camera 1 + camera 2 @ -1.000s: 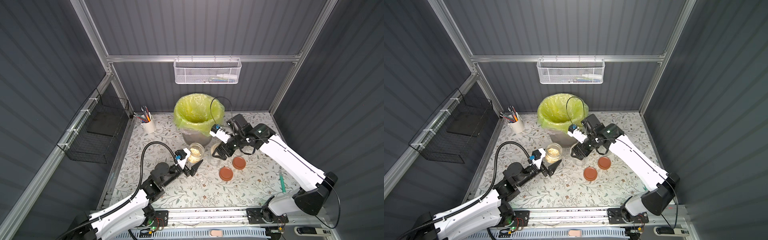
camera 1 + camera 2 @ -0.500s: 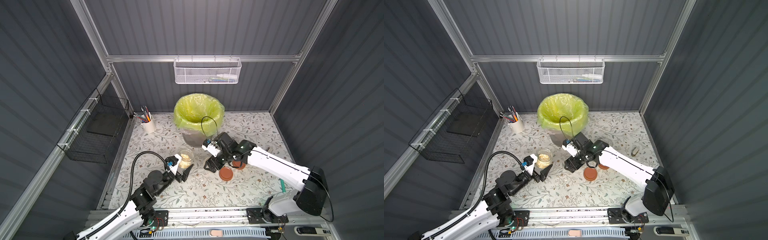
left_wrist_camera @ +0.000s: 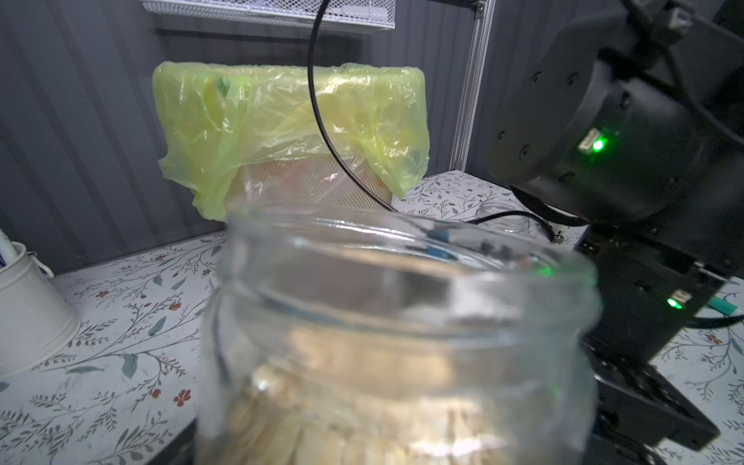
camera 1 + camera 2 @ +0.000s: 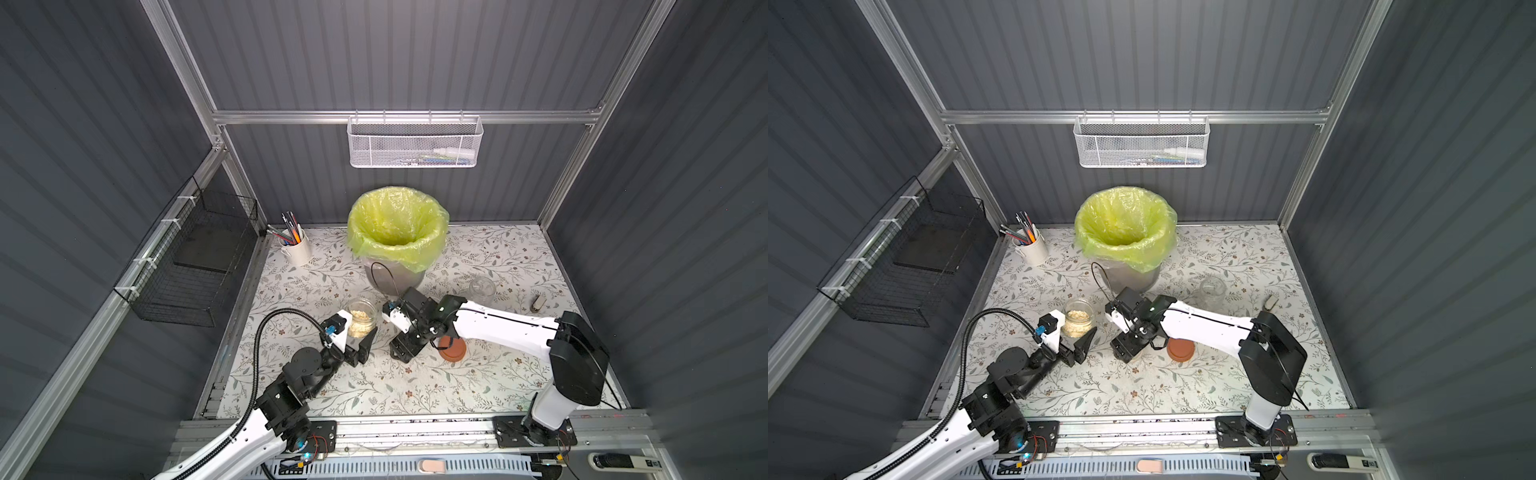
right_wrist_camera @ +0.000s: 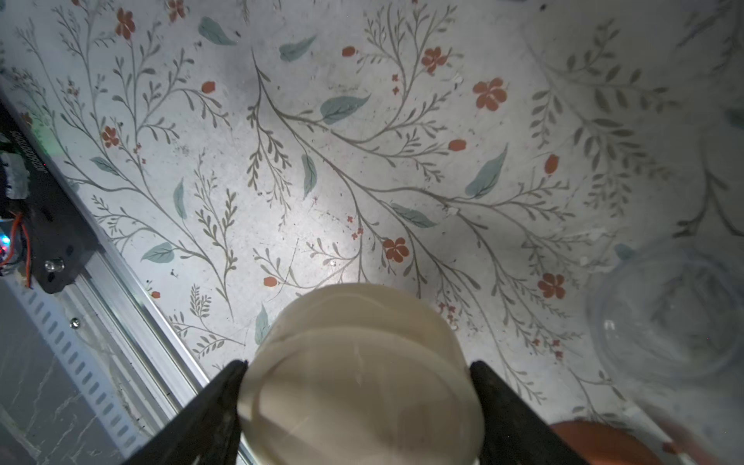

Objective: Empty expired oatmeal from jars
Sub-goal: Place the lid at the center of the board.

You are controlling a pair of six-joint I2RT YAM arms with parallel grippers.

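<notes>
A clear, lidless jar half full of pale oatmeal stands upright in my left gripper, which is shut on its body. It fills the left wrist view and hides the fingers. Just to its right, low over the mat, my right gripper is shut on a second jar. An empty jar stands at the back right. A terracotta lid lies beside the right gripper. A further clear jar mouth shows in the right wrist view.
The grey bin with the yellow-green bag stands at the back middle, close behind both grippers. A white pen cup is at the back left. A small pale object lies near the right wall. A wire basket hangs on the back wall.
My left gripper has drawn the oatmeal jar back toward the front left. My right gripper has swung from beside the bin toward the front and lower, uncovering the empty jar.
</notes>
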